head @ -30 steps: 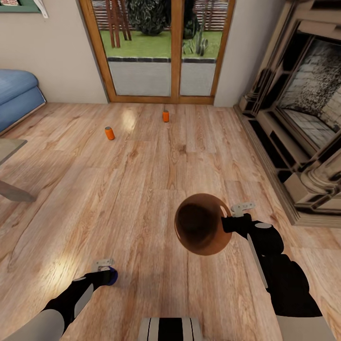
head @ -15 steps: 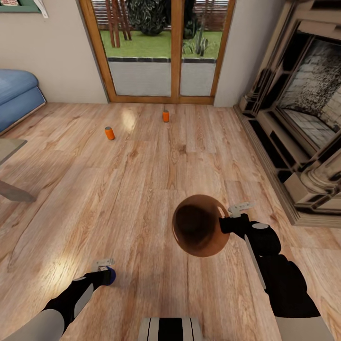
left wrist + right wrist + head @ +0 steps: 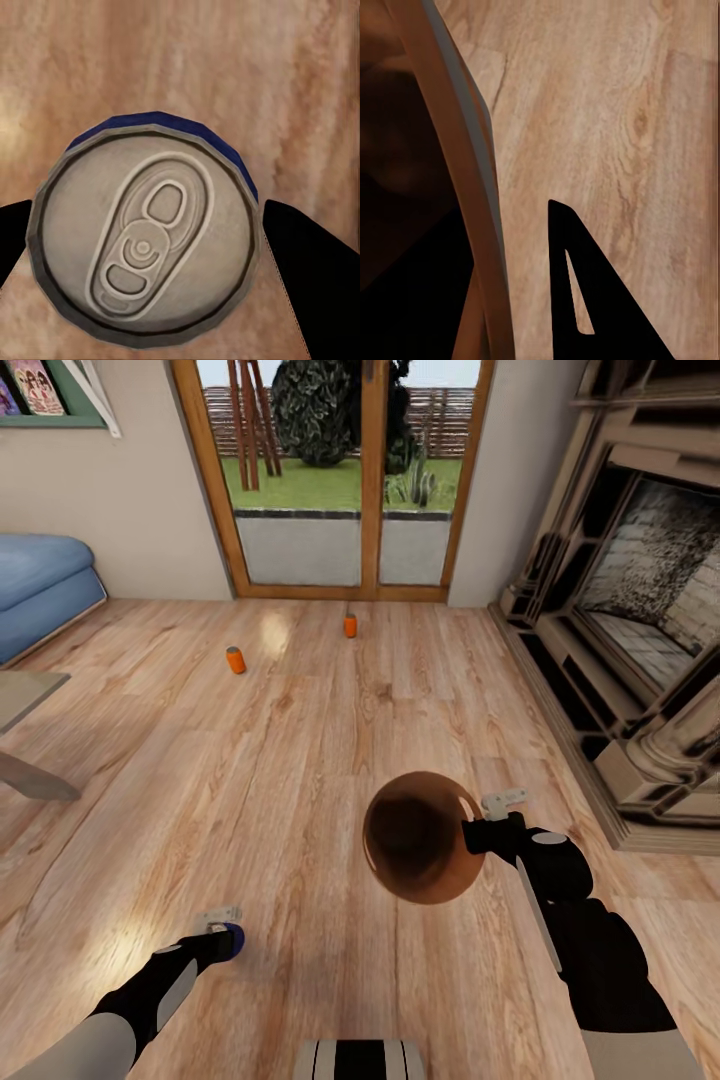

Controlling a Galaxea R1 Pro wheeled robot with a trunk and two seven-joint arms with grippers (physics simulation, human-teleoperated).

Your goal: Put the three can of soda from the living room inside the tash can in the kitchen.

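My left gripper (image 3: 222,937) is shut on the dark blue can of soda (image 3: 233,941), low over the wood floor at the near left. In the left wrist view its grey top (image 3: 146,240) sits between the two black fingers (image 3: 322,270). My right gripper (image 3: 478,830) is shut on the rim of the tash can (image 3: 445,885), which hangs tilted with its brown inside facing me. The right wrist view has that rim (image 3: 457,165) beside one finger (image 3: 600,300). Two orange cans of soda (image 3: 235,660) (image 3: 350,626) stand far ahead on the floor near the glass doors.
Wooden-framed glass garden doors (image 3: 340,480) close the far wall. A blue sofa (image 3: 40,595) and a low table corner (image 3: 25,730) are at the left. The stone fireplace (image 3: 640,620) runs along the right. Open wood floor lies between me and the orange cans.
The whole picture has shifted down a little, so the camera moved. The tash can edged slightly left in my right gripper. The left gripper still holds the blue can.
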